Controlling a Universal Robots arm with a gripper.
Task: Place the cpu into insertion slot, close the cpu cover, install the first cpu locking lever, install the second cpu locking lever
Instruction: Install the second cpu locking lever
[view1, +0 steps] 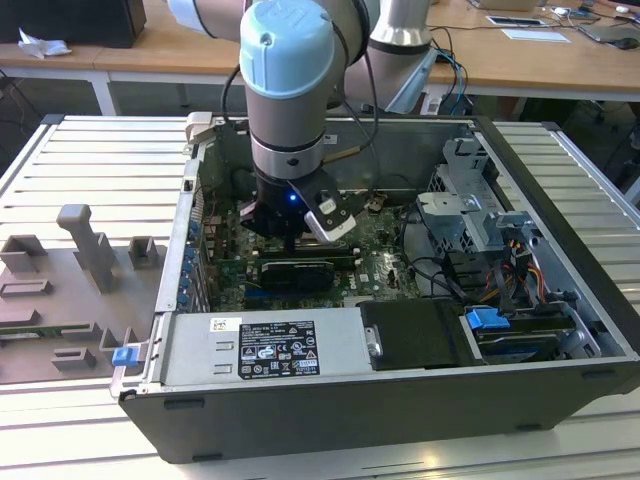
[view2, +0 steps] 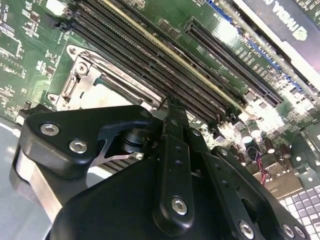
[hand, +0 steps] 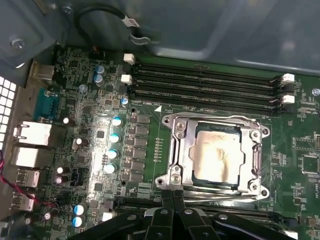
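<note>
In the first wrist view the cpu (hand: 217, 156) lies in the insertion slot (hand: 171, 179) on the green motherboard, its silvery face smeared with pale residue. The cpu cover (hand: 178, 150), a silvery frame with a large window, lies flat over it. My gripper (hand: 172, 194) is shut, with its black fingers pressed together and nothing visible between them, right at the socket's near edge. In the second wrist view the gripper (view2: 170, 107) hangs just above the board beside the socket's metal frame (view2: 80, 75). In the exterior view the gripper (view1: 292, 240) reaches down into the open computer case.
Long black memory slots (hand: 205, 82) run along the socket's far side. A black card (view1: 292, 272) lies below the gripper, and a power supply (view1: 265, 350) sits at the case front. A drive cage (view1: 470, 205) with cables stands on the exterior view's right. Grey fixtures (view1: 85, 250) sit on the table.
</note>
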